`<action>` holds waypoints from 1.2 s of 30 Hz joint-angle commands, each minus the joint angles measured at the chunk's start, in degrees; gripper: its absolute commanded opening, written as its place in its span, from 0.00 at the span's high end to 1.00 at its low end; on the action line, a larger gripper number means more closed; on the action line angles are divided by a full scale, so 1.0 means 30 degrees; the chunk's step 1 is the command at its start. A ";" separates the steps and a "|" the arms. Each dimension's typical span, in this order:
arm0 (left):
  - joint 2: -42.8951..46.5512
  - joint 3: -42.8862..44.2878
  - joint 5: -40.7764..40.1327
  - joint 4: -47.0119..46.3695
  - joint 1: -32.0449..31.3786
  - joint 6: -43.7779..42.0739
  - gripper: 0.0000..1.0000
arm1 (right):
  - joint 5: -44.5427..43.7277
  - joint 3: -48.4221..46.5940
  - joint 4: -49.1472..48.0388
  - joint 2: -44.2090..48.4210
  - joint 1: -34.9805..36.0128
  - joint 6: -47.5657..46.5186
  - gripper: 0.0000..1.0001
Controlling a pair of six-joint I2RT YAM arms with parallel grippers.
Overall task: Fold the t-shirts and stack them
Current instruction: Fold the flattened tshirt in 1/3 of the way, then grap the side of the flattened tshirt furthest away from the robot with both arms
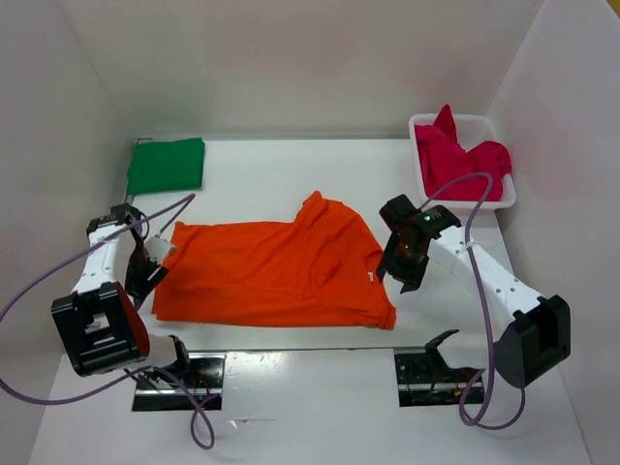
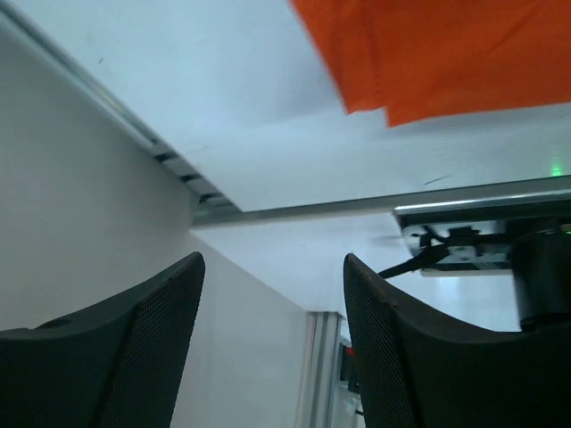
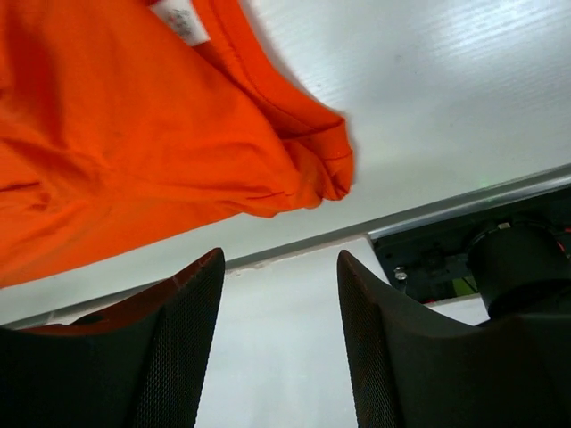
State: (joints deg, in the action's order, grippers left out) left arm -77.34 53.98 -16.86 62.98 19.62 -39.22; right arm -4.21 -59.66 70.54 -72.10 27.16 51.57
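Only the top view showed the green t-shirt (image 1: pixel 167 165) at the far left tabletop (image 1: pixel 262 174) corner and the magenta t-shirt (image 1: pixel 460 160), half hidden in a basket (image 1: pixel 477 121). Left gripper (image 2: pixel 272 267) and right gripper (image 3: pixel 281 259) stood apart beside the central orange t-shirt (image 1: pixel 276 271).

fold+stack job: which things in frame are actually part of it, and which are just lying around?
Job:
- orange cloth t-shirt, spread mid-table
- green cloth t-shirt, folded, far left corner
- magenta-red cloth t-shirt, bunched, far right

Lying about:
- white plastic mesh basket, holding the magenta-red one
- purple cables along the arms
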 commanded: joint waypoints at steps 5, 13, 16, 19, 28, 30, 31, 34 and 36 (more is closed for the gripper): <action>-0.4557 0.6571 0.3286 -0.0456 0.0785 0.1551 0.28 | -0.1349 -0.5243 -0.5247 -0.4727 0.0147 -0.3028 0.41; -0.8230 0.9925 0.9661 -0.6130 0.0407 0.6565 0.20 | -0.1293 -1.4471 -0.8837 -1.6360 -0.1463 -0.6788 0.41; -0.9137 1.0366 1.0279 -0.7569 -0.0530 0.7680 0.19 | -0.1730 -1.6906 -0.8429 -1.8790 -0.1699 -0.7755 0.41; -1.0281 1.0776 1.0455 -0.8218 -0.1439 0.8152 0.15 | -0.1732 -1.8285 -0.8192 -2.0084 -0.1699 -0.8370 0.41; -1.2745 1.0953 0.8497 -0.9654 -0.2056 0.9002 0.12 | -0.1879 -1.9456 -0.9040 -2.0734 -0.1875 -0.8956 0.41; -1.3241 1.0953 0.8289 -0.9656 -0.2056 0.9002 0.12 | -0.1442 -1.9926 -0.8810 -2.1405 -0.1875 -0.8958 0.41; -1.3243 1.0953 0.8287 -0.9859 -0.2056 0.9002 0.12 | -0.1439 -2.0566 -0.8169 -2.2017 -0.1875 -0.8958 0.40; -1.3448 1.0748 0.8082 -1.0066 -0.2056 0.9002 0.12 | -0.1031 -2.1010 -0.7694 -2.2492 -0.1875 -0.9134 0.35; -1.3624 1.0748 0.8082 -1.0269 -0.2056 0.9002 0.12 | -0.0826 -2.0751 -0.7518 -2.2697 -0.1701 -0.9134 0.35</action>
State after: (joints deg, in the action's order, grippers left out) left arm -117.16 85.14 7.75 34.24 13.10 -13.19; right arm -7.70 -120.29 46.30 -138.78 21.76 25.36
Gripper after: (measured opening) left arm 0.879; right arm 0.645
